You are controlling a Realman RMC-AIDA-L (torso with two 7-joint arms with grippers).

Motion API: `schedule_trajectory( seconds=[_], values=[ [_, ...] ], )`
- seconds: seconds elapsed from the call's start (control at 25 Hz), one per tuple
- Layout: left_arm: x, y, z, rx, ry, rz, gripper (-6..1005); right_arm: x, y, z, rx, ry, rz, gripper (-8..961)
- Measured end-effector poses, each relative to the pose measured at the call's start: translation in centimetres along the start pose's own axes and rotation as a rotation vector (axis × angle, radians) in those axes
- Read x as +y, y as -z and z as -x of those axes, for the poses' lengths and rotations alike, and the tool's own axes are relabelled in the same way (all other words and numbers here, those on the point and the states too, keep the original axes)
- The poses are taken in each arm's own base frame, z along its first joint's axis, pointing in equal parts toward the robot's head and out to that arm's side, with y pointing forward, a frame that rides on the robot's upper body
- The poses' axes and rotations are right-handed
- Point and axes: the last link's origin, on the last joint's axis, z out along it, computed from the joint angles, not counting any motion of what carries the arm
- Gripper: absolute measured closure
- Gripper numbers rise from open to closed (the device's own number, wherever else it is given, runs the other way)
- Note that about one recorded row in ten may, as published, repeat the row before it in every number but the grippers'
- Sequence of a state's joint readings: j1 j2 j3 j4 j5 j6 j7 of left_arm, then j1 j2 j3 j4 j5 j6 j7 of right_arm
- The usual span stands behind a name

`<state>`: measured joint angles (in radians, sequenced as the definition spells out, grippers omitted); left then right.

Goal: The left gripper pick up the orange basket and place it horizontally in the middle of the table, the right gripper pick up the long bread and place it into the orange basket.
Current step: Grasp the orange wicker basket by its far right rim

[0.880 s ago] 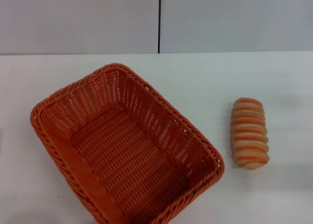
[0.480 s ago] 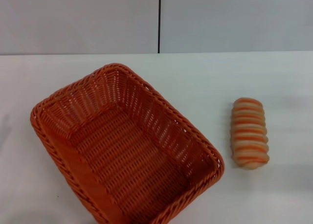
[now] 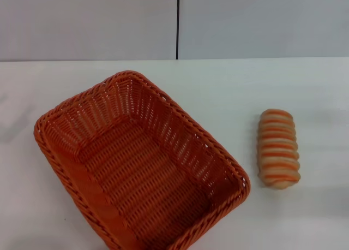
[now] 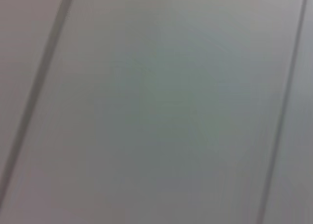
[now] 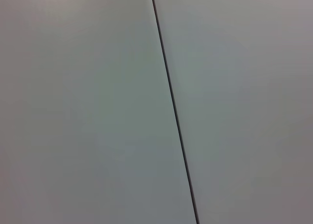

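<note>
The orange basket [image 3: 136, 162] lies empty on the white table [image 3: 218, 91] at the left of the head view, turned diagonally, its near corner cut off by the frame's lower edge. The long bread [image 3: 278, 148], cream with orange-brown stripes, lies on the table to the basket's right, apart from it, its long axis pointing away from me. Neither the left gripper nor the right gripper shows in any view. Both wrist views show only pale wall panels.
A grey panelled wall [image 3: 245, 21] with a dark vertical seam [image 3: 178, 23] rises behind the table's far edge. Bare tabletop lies between basket and bread and beyond them.
Basket and bread have not moved. A faint shadow on the table at the far left edge has shifted upward in the head view.
</note>
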<state>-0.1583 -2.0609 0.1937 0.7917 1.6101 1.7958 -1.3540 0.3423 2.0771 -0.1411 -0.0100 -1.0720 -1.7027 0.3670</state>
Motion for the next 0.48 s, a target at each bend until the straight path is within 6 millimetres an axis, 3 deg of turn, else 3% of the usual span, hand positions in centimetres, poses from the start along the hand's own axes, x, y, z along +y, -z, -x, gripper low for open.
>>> schedule_trajectory(
  seconds=[0.12, 0.16, 0.2, 0.32, 0.48],
  values=[
    [0.2, -1.5, -2.6, -0.089, -0.034, 0.065, 190, -0.1, 0.1, 0.1, -0.002, 0.003, -0.001, 424],
    [0.2, -1.5, -2.6, -0.089, -0.034, 0.065, 190, -0.1, 0.2, 0.1, -0.004, 0.004, -0.001, 424],
    [0.6, -2.5, -4.5, -0.134, -0.078, 0.099, 190, -0.2, 0.2, 0.2, -0.004, 0.004, -0.001, 424],
    [1.2, -3.7, -6.5, -0.2, -0.132, 0.119, 190, -0.2, 0.4, 0.2, -0.003, 0.004, -0.003, 424],
    [2.6, -6.0, -9.0, -0.407, -0.249, 0.123, 190, -0.3, 0.6, 0.2, -0.004, 0.005, -0.007, 424]
  ],
)
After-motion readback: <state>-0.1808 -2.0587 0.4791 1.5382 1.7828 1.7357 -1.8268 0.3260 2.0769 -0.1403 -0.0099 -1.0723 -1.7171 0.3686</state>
